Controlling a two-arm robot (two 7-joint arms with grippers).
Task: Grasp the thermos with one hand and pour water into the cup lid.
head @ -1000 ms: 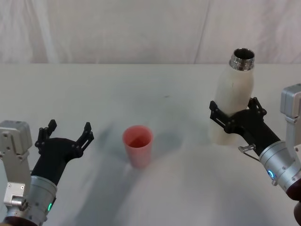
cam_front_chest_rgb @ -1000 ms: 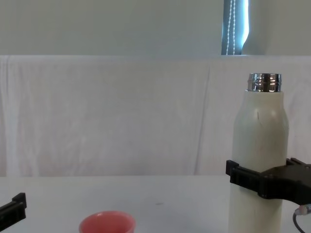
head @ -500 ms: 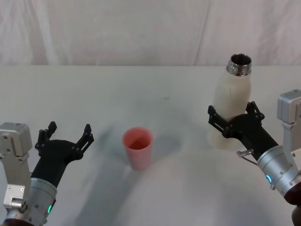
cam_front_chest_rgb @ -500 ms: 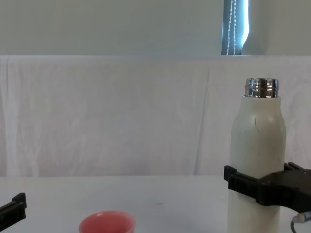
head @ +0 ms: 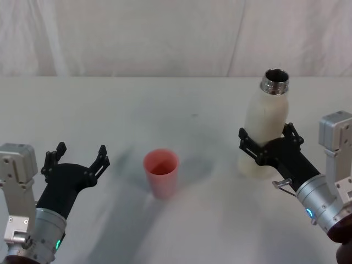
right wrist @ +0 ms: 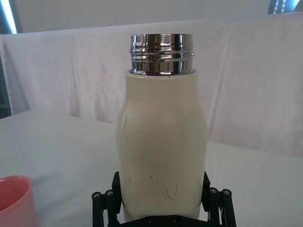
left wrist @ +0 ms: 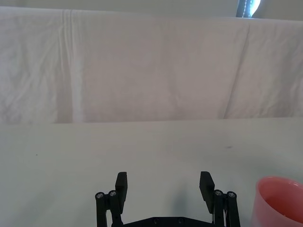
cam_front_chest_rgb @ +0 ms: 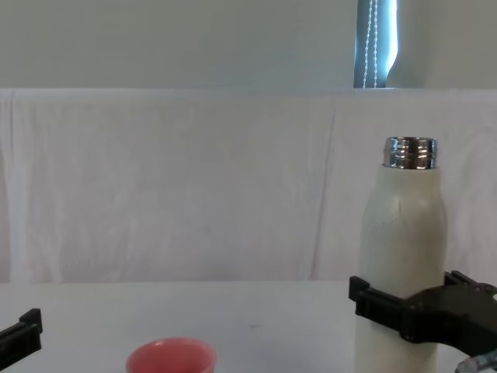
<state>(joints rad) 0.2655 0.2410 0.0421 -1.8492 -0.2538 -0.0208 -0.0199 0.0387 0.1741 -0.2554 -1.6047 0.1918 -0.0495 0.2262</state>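
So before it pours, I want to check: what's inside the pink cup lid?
The cup lid looks empty on its visible pink inner wall; its bottom is hidden. The right gripper holds the upright thermos.

- The cup lid (head: 161, 172) stands on the desk (head: 176, 104), near the middle and toward the robot's side.
- The thermos (head: 264, 126) stands upright to the right of the cup lid, well apart from it and a little farther back.
- The right end effector (head: 265, 147) sits around the thermos's lower body, a finger on either side.
- The left end effector (head: 77, 158) lies left of the cup lid, apart from it, over the desk's near edge.
- A draped cloth backdrop (head: 165, 36) rises behind the desk.
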